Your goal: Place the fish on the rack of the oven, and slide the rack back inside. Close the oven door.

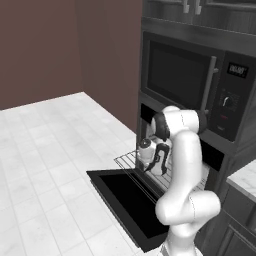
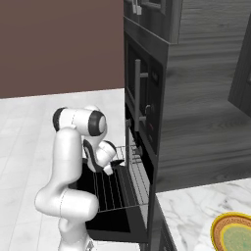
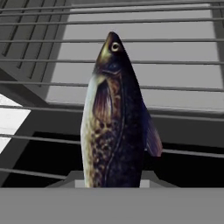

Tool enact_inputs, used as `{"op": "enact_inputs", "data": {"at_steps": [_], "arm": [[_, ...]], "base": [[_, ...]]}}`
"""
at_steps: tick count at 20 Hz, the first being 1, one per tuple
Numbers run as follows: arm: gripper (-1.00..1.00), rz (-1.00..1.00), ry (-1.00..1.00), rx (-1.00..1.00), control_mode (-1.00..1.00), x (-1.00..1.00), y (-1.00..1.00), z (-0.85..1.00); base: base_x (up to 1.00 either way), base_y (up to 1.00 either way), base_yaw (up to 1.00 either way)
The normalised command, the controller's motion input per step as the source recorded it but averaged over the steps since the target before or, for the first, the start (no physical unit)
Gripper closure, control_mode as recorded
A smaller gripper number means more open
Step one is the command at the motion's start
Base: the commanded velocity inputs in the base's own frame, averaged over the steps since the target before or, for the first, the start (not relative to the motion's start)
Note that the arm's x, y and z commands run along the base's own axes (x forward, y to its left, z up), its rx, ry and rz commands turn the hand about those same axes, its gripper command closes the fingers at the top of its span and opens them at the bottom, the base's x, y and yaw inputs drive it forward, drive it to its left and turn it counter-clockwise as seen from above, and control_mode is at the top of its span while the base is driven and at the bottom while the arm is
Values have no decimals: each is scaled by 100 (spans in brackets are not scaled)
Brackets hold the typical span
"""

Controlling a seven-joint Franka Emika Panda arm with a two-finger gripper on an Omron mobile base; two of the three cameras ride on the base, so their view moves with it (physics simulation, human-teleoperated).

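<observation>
Dark fish (image 3: pixel 116 122) in end effector (image 3: pixel 114 181), above rack (image 3: pixel 175 61).

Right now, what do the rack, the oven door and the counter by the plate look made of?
Rack: thin parallel silver-grey bars, looks like bare metal wire. Oven door: flat black panel lying open, probably dark glass in a darker frame; too plainly rendered to be sure. Counter: white with grey veins, marble-like, fairly smooth. Plate: yellow-orange rim, greenish centre, possibly glazed ceramic.

We see fish (image 3: pixel 116 127) scaly, glossy, dark; rack (image 3: pixel 175 63) thin metal wire; oven door (image 1: pixel 125 197) glossy black; floor (image 1: pixel 45 150) pale marble tile.
</observation>
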Motion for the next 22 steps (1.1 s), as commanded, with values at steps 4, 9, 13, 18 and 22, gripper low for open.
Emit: {"op": "enact_inputs", "data": {"at_steps": [4,9,13,18,22], "arm": [[100,-4,0,0,-100,31,0,-29],[100,-4,0,0,-100,31,0,-31],[100,-4,0,0,-100,31,0,-35],[100,-2,0,0,-100,26,0,-41],[100,-2,0,0,-100,23,0,-36]], "base": [[0,0,0],[0,0,0],[0,0,0],[0,0,0],[0,0,0]]}}
